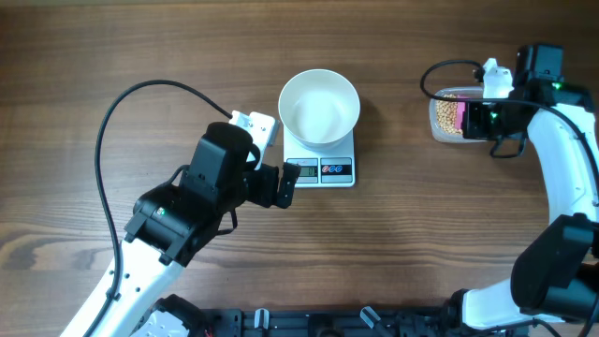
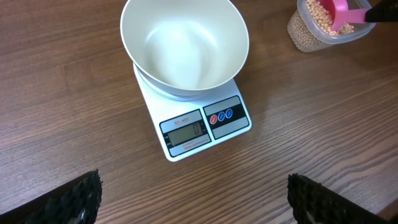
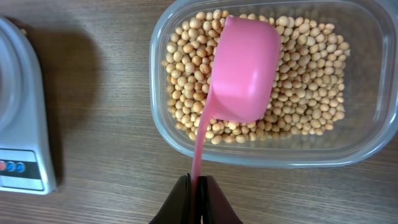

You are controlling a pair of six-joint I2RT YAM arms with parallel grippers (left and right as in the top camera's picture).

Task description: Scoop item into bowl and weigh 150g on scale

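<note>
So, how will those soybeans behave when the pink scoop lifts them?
The soybeans are small, round and loose, so they'll probably roll and pour freely. Heaped on the pink scoop, a few may spill off. Smooth and dry, they shouldn't clump.

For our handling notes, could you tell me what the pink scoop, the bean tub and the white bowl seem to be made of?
Pink scoop: probably moulded plastic, uniform colour, soft sheen. Tub: clear plastic; soybeans show through its wall. White bowl: smooth, faintly glossy; ceramic or melamine, cannot tell.
</note>
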